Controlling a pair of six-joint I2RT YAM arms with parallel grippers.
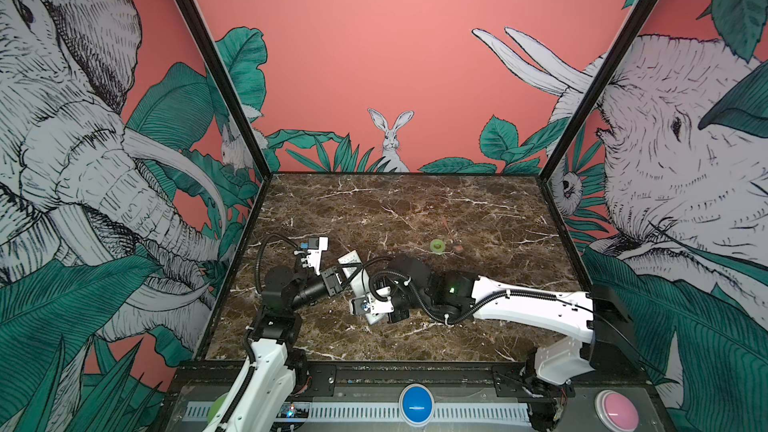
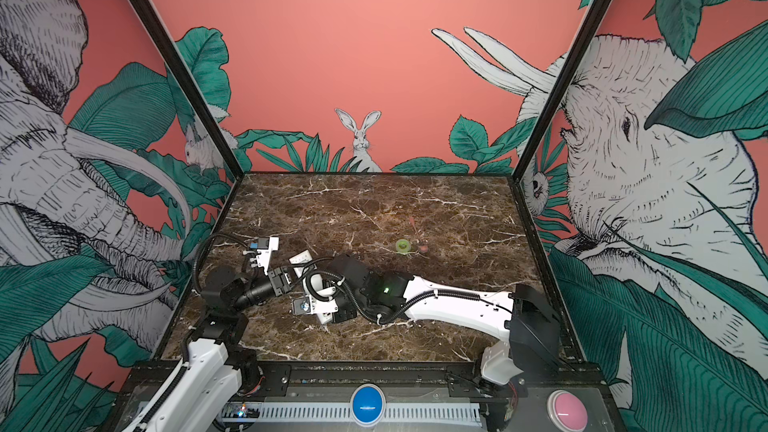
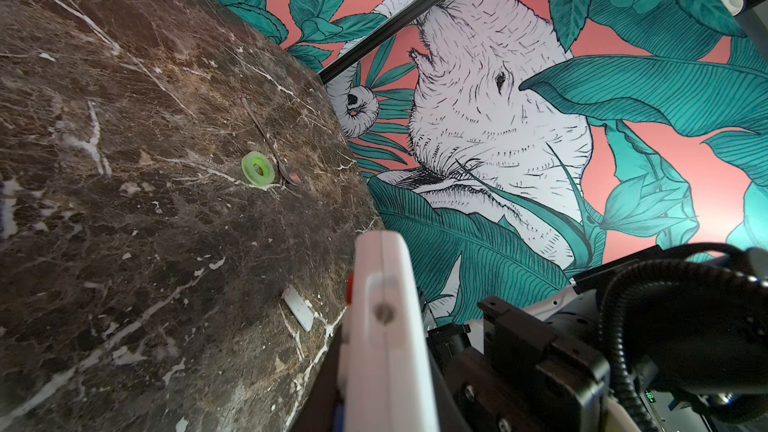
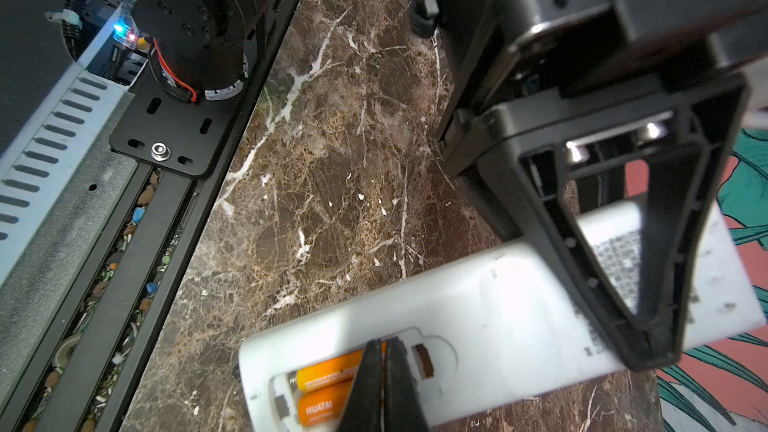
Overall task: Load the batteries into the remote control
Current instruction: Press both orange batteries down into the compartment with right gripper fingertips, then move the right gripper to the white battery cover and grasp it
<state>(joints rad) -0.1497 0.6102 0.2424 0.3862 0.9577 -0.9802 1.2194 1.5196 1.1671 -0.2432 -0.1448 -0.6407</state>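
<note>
The right gripper (image 4: 385, 347) has its tips pressed together with nothing between them, nosed down onto the upper of the two batteries (image 4: 328, 369) in the open bay. The lower one (image 4: 322, 407) lies snug beside it, and both look seated side by side. The bay is in the plain back of the remote control (image 4: 498, 297), which faces up. The left gripper (image 1: 348, 274) is clamped across the remote's body further along.

In both top views the remote sits left of the tabletop's (image 1: 415, 209) middle, running roughly 11 to 5 o'clock under the crossed arms. From it, a green roll (image 1: 437, 246) and a spoon (image 3: 266, 139) lie side by side at about 2 o'clock.

Loading looks essentially done. A small flat white piece (image 3: 297, 309) on the marble is probably the bay's cover, so closing it up would remain.
</note>
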